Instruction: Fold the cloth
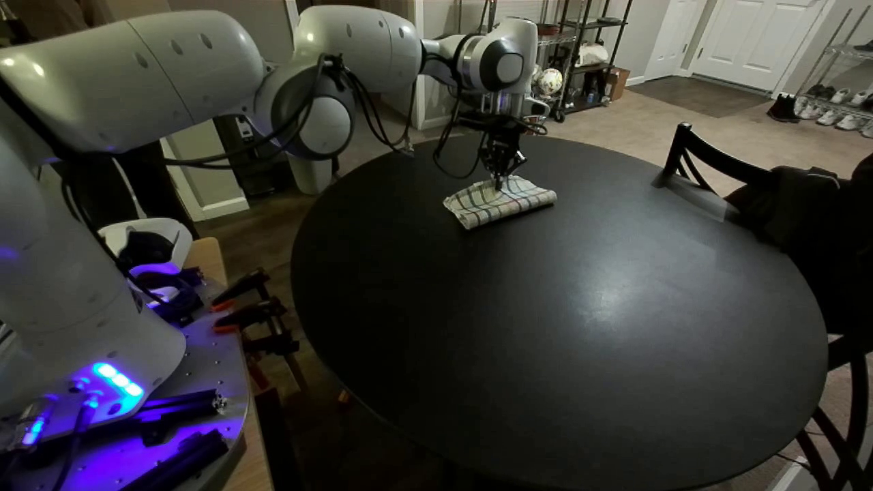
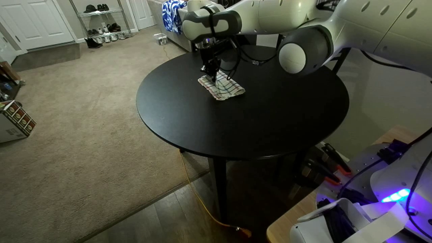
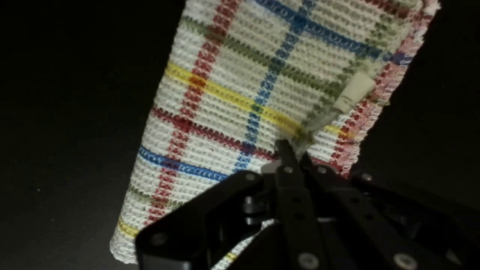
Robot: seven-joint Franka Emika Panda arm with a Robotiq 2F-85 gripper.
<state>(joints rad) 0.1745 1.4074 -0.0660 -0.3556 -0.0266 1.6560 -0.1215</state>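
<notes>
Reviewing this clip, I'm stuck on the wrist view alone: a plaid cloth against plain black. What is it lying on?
Observer: A round table; its curved edge shows in both exterior views.
Operator: Is any part hanging off?
Observer: No, the whole cloth lies within the table's edge, as both exterior views show.
Operator: And does anything stand around there that I'm missing?
Observer: At least one chair, drawn up beside the table, seen in an exterior view.
</notes>
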